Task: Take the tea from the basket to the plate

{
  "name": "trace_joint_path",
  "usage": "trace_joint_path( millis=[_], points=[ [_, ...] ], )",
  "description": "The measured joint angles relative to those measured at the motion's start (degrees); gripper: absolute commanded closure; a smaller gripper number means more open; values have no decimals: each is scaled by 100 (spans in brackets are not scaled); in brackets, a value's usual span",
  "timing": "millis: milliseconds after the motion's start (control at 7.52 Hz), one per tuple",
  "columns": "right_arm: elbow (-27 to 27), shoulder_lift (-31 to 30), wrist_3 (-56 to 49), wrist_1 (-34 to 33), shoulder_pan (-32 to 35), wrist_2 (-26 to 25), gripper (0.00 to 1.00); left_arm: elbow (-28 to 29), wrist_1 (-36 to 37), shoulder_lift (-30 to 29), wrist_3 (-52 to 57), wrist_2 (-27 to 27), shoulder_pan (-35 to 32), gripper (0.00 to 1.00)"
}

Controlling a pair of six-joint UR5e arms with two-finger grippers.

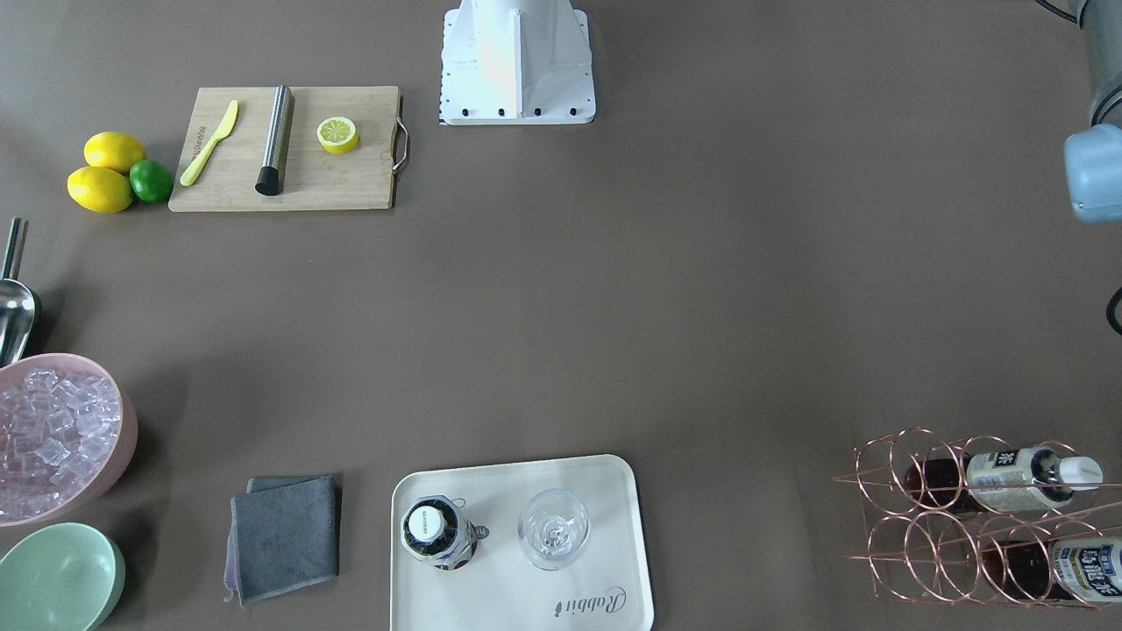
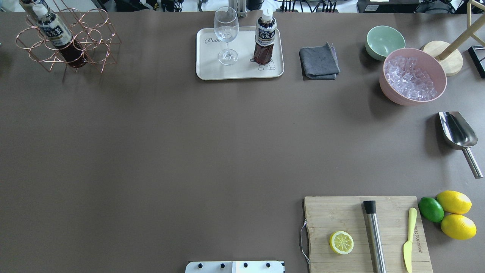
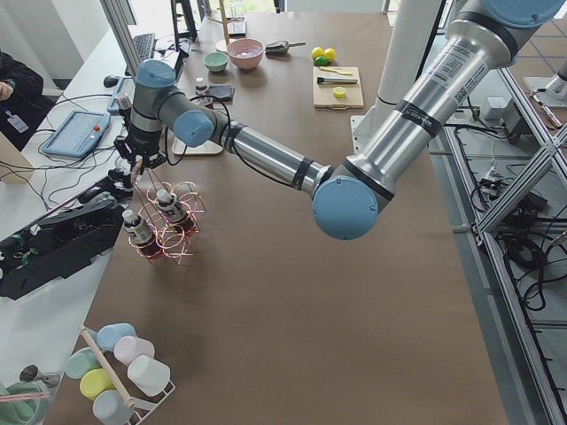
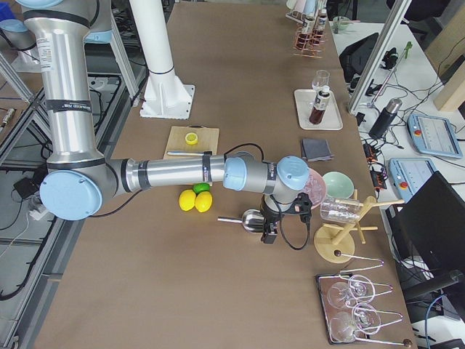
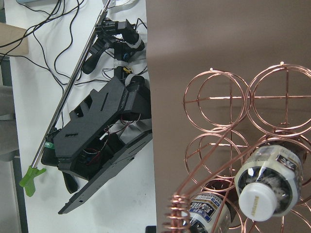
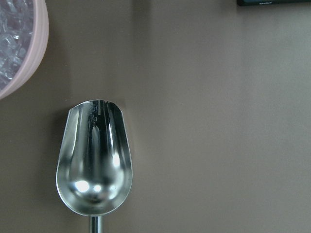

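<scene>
tea [image 2: 265, 41] is standing on plate [image 2: 242, 72], upper centre of overhead view; two other bottles [image 2: 57, 31] are lying in basket [image 2: 91, 41], upper left | left claw [image 3: 137, 168] is hanging near basket; right claw [image 4: 269, 234] above scoop [image 2: 456, 131]; left spread or pressed together: cannot tell; right fully spread

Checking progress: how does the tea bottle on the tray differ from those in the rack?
The plastic brown-tea bottle stands upright on the cream rectangular tray; the rack bottles lie tilted through rings of the copper wire rack. Tray bottle neighbours a clear wine glass; rack bottles, each other. Both: white caps, pale labels.
</scene>
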Motion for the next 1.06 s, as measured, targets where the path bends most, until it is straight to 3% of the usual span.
trace_joint_path(
  millis=[665,798,931,1064],
  points=[
    [32,-252,38,3,24,-39,1,30,-8,42,-21,1,42,100],
    [40,-281,38,3,59,-57,1,32,-8,40,-44,1,60,55],
    [54,-311,32,0,151,-66,1,35,-8,46,-113,1,75,3],
    [63,-361,20,0,227,-73,1,37,-12,56,-263,2,84,2]
  ],
)
